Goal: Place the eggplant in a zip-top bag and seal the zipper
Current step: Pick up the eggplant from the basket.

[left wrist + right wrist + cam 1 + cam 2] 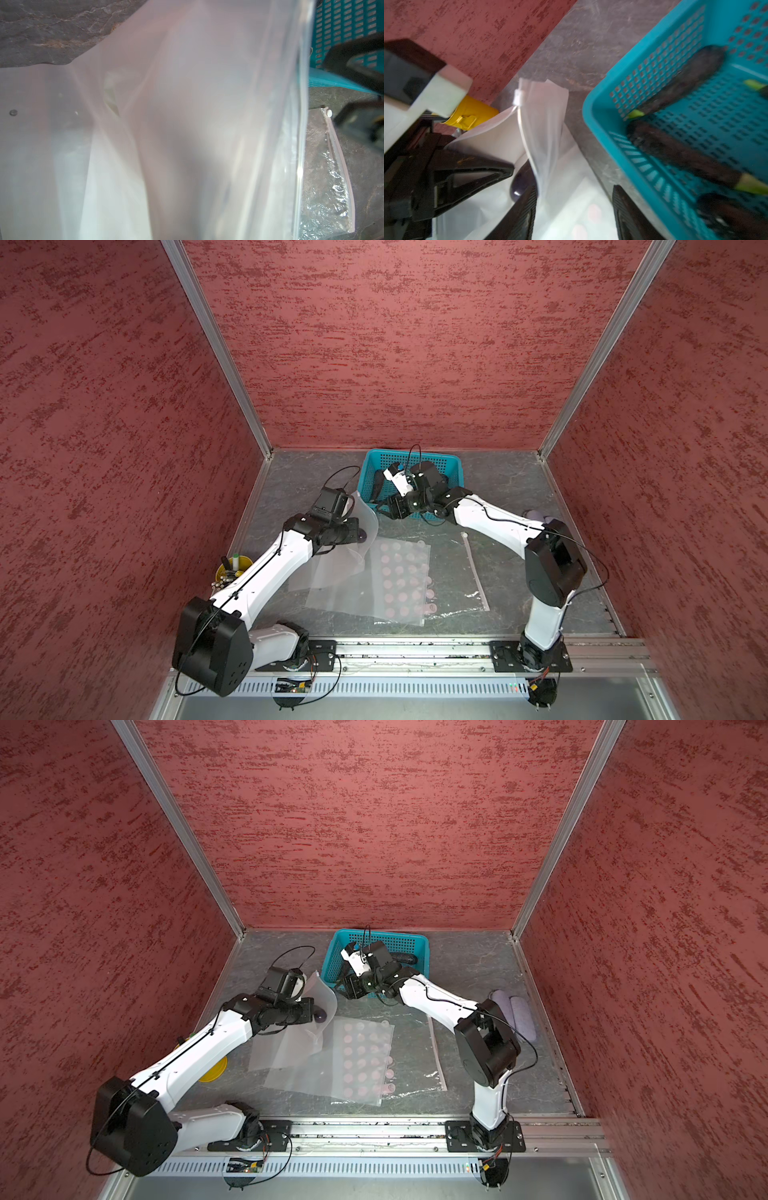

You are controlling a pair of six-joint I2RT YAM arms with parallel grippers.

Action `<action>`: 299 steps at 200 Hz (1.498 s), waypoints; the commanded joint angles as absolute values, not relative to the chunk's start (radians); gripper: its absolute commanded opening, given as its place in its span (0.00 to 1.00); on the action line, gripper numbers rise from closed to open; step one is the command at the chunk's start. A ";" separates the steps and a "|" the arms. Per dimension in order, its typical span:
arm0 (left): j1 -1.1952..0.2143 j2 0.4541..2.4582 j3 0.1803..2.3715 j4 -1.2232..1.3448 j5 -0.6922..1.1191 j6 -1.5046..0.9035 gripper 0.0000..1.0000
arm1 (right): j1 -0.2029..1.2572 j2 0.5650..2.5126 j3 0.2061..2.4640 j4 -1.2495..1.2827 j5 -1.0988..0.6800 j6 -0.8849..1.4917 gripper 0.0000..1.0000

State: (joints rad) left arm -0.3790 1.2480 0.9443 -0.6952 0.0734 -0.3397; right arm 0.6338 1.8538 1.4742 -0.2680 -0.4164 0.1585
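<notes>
My left gripper (355, 531) (312, 1011) is shut on the edge of the frosted zip-top bag (368, 518) (326, 994) (187, 124) and holds that side raised, with its white slider (518, 97) at the top. The rounded dark purple end of an eggplant (362, 536) (320, 1016) (519, 185) shows at the bag's mouth, right beside the left fingers. My right gripper (380, 507) (343, 986) (575, 214) is open at the bag's raised edge, with the plastic showing between its fingers. In the left wrist view the plastic hides the left jaws.
A teal basket (415, 454) (382, 934) (598, 124) behind the right gripper holds several more eggplants. Flat on the table lie a bag with pink dots (403, 580) and a clear zip bag (473, 568). A yellow cup (232, 568) stands at the left, a pale roll (515, 1011) at the right.
</notes>
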 commanded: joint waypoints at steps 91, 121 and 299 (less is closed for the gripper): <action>-0.341 1.275 0.963 -0.669 0.129 -0.279 0.00 | 0.441 2.083 1.834 -0.544 -0.210 -0.124 0.73; -0.329 1.280 0.962 -0.661 0.140 -0.279 0.00 | 0.407 2.151 1.883 -0.563 -0.119 -0.155 0.80; -0.320 1.340 0.971 -0.637 0.166 -0.281 0.00 | 0.322 2.324 1.965 -0.570 -0.179 -0.110 0.66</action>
State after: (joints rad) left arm -0.3256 1.3296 0.9489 -0.6636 0.1562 -0.2970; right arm 0.3237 2.3268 1.9682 -0.5789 -0.1436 -0.1276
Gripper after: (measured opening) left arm 0.046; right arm 0.689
